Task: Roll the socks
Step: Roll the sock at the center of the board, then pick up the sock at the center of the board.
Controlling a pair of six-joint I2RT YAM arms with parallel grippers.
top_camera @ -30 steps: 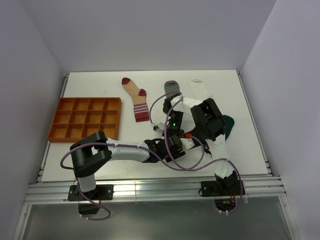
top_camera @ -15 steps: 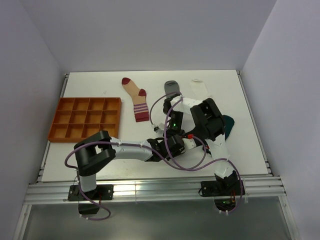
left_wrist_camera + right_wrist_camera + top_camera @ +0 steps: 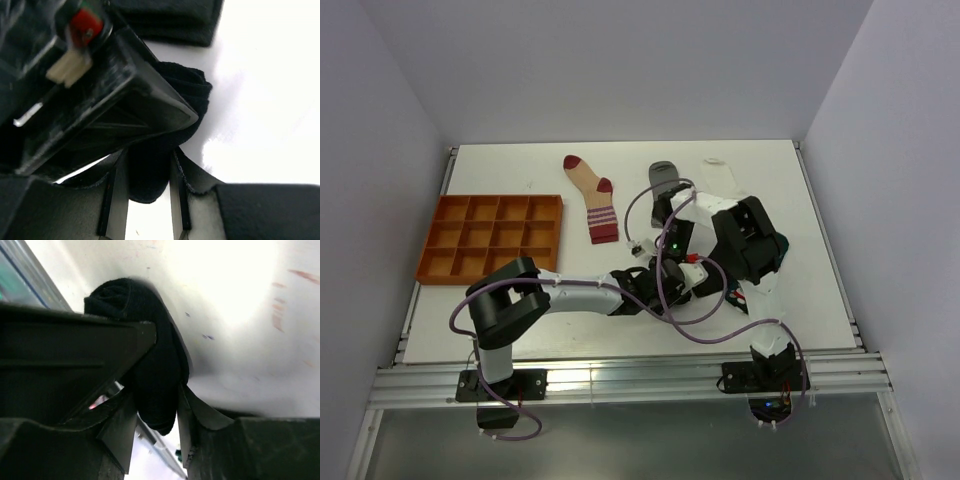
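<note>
Black knit sock, matte and soft, bunched into a thick rounded roll with a folded lip at one end. It sits on the smooth white table top, right of centre, between the two arm ends. Left gripper: dark hard-plastic fingers set narrow, pressed on either side of the roll's lower lobe. Right gripper: like angular black fingers, narrow, the roll filling the gap and touching both. Whether the two heads touch cannot be told. Second black sock, flat with a straight folded edge, lies just beyond the roll. Beige sock with red heel, toe and stripes, grey sock and white sock lie flat on the far half, apart from one another, the last two partly hidden by the right arm. Orange plastic compartment tray, rectangular and gridded, sits by the left edge. Room shows between tray and striped sock and along the far margin. Pale walls close three sides, and a ribbed metal rail closes the near side.
</note>
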